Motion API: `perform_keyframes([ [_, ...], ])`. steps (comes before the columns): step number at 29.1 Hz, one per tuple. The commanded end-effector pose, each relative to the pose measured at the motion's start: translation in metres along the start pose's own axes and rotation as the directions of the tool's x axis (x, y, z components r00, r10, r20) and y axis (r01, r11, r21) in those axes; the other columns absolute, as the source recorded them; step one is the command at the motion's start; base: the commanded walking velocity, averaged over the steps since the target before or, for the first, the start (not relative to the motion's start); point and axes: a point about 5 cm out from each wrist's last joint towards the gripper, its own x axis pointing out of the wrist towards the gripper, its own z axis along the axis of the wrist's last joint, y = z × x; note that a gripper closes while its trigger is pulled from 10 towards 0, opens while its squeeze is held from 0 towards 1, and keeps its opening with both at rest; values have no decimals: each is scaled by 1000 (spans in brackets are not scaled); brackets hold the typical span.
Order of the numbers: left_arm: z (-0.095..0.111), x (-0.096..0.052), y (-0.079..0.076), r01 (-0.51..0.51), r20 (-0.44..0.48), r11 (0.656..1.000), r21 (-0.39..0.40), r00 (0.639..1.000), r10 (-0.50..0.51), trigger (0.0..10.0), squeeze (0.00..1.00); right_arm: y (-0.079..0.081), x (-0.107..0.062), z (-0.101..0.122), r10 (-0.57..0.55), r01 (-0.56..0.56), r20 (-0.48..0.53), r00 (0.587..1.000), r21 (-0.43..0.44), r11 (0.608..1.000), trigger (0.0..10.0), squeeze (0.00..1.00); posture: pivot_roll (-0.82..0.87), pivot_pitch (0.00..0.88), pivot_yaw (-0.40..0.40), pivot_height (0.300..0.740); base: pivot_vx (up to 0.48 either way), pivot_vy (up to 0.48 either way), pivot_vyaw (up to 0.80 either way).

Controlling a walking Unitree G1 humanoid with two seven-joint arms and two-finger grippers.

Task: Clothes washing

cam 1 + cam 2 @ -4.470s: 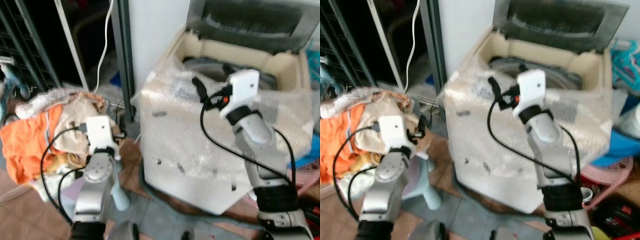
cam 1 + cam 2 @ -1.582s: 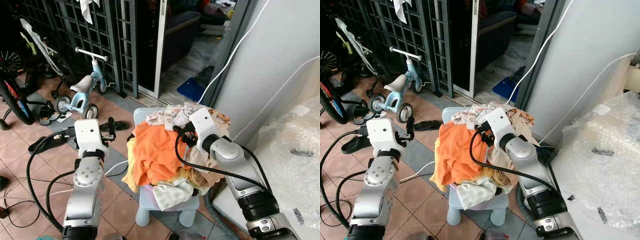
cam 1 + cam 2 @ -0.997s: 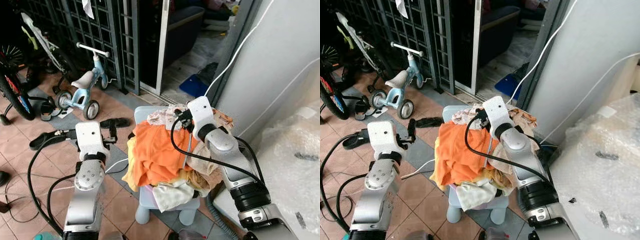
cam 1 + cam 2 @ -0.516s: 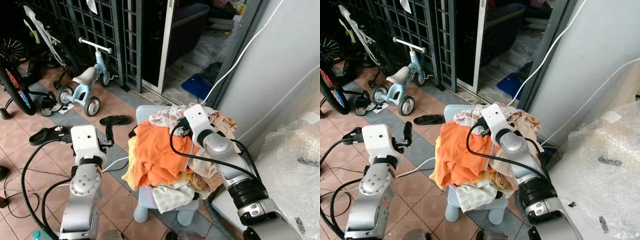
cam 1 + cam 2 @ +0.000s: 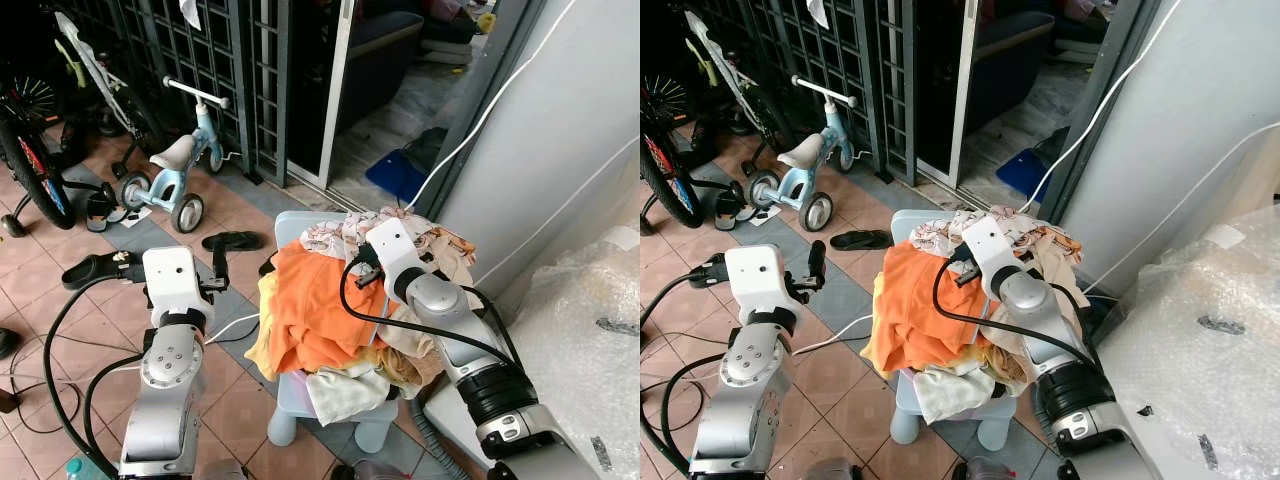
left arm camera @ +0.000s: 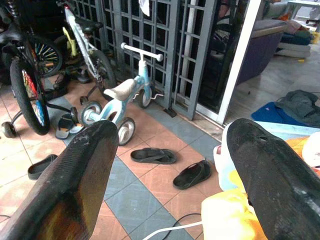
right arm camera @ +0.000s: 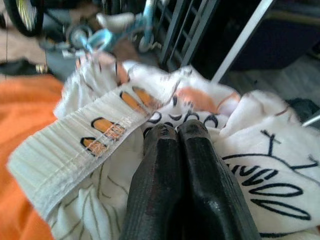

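A heap of clothes lies on a pale blue stool (image 5: 300, 392): an orange garment (image 5: 310, 310) in front, white printed pieces (image 5: 335, 232) on top, beige ones on the right. My right gripper (image 7: 175, 131) is at the top of the heap. Its two fingers are shut together, tips pressed against the white cloth with black and orange print (image 7: 125, 120). My left gripper (image 6: 172, 135) is open and holds nothing, hanging above the tiled floor to the left of the stool. One black finger (image 5: 218, 264) shows beside its white wrist box.
A bubble-wrapped washing machine (image 5: 600, 330) stands at the right, against a white wall. A child's balance bike (image 5: 180, 160), a bicycle (image 5: 30, 150) and black sandals (image 5: 232, 240) lie left by a metal grille. A white cable (image 5: 232, 328) runs across the floor.
The view has turned from the washing machine to the clothes heap. My right gripper left the tub and now rests on top of the heap; in the last second it sank slightly.
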Motion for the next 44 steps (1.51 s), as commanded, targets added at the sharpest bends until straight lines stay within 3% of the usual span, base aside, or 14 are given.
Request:
perform_keyframes([
  [1,-1,1,-2,-2,-5,1000,16,1000,2,10000,0,-8,-4,20,-45,39,130,990,47,998,0,0,11,0,-66,740,0,0,0],
  [7,-2,4,-7,-7,-10,1000,9,1000,7,10000,0,-15,-10,50,-94,46,300,949,162,986,0,0,3,0,-62,740,0,0,0],
  [9,-2,5,-7,0,-15,1000,3,1000,0,10000,0,-21,-15,69,-127,58,386,914,185,981,0,0,-3,0,-56,740,0,0,0],
  [15,-2,6,-8,1,-13,1000,6,1000,-1,10000,0,-26,-22,89,-140,58,464,875,186,981,0,0,-8,0,-51,740,0,0,0],
  [23,-2,10,-10,8,-8,1000,20,1000,-8,10000,0,-38,-50,125,-135,40,603,786,167,985,0,0,-21,0,-44,740,0,0,0],
  [29,-2,13,-11,15,-6,1000,26,1000,-15,10000,0,-49,-66,134,-136,11,629,765,198,980,0,0,-32,0,-34,740,0,0,0],
  [30,-2,13,-11,17,-5,1000,27,1000,-17,10000,0,-49,-68,134,-127,-6,628,768,205,979,0,0,-34,0,-33,740,0,0,0],
  [31,-1,15,-12,20,-3,999,27,1000,-20,10000,0,-46,-75,121,-23,-80,597,802,146,986,0,0,-41,0,-29,740,0,0,0],
  [32,-1,15,-12,20,-3,999,27,1000,-20,10000,0,-46,-75,121,-23,-80,597,802,146,986,0,0,-41,0,-29,740,0,0,0],
  [34,-1,16,-12,23,-1,999,26,1000,-23,10000,0,-35,-81,96,143,-213,508,849,81,974,0,0,-46,0,-26,740,0,0,0],
  [37,-1,17,-12,26,-1,999,25,1000,-26,10000,0,-25,-96,54,318,-350,352,881,31,936,0,0,-47,0,-24,740,0,0,0],
  [41,-1,17,-12,28,-2,999,24,1000,-28,10000,0,-27,-103,26,350,-370,238,906,45,928,0,0,-51,0,-22,740,0,0,0],
  [42,-2,17,-12,29,-2,999,24,1000,-29,10000,0,-27,-104,17,366,-380,192,910,39,924,0,1000,-50,0,-20,740,0,0,0],
  [44,-2,17,-12,30,-2,999,24,1000,-30,10000,0,-26,-103,1,390,-391,99,916,-10,920,0,1000,-48,0,-20,740,0,0,0],
])
